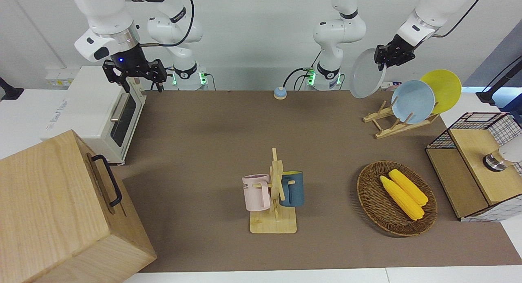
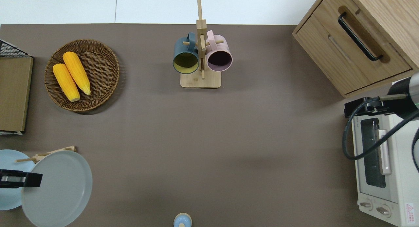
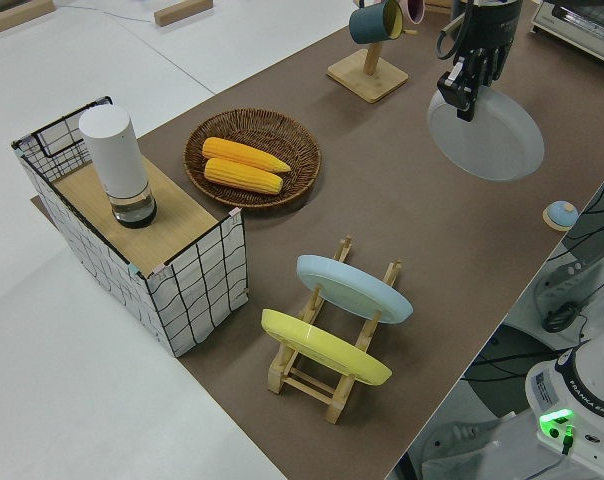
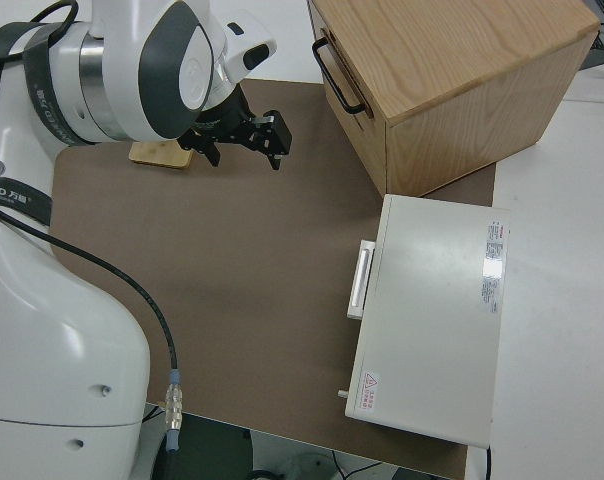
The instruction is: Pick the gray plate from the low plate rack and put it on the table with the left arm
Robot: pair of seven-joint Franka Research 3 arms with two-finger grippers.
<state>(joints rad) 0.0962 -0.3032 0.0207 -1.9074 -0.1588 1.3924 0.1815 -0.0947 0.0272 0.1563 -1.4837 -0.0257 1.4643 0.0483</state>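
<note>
1. The left gripper (image 1: pixel 390 56), at the upper right of the front view, is clamped on the rim of the gray plate (image 1: pixel 367 73).
2. The gray plate is held in the air, tilted, clear of the low plate rack (image 1: pixel 393 122); in the overhead view it sits at the lower left over the table (image 2: pixel 209 138).
3. The rack holds the light blue plate (image 1: pixel 412 101) and the yellow plate (image 1: pixel 445 89).
4. The right arm is parked; its gripper (image 1: pixel 134 73) has its fingers spread.
</note>
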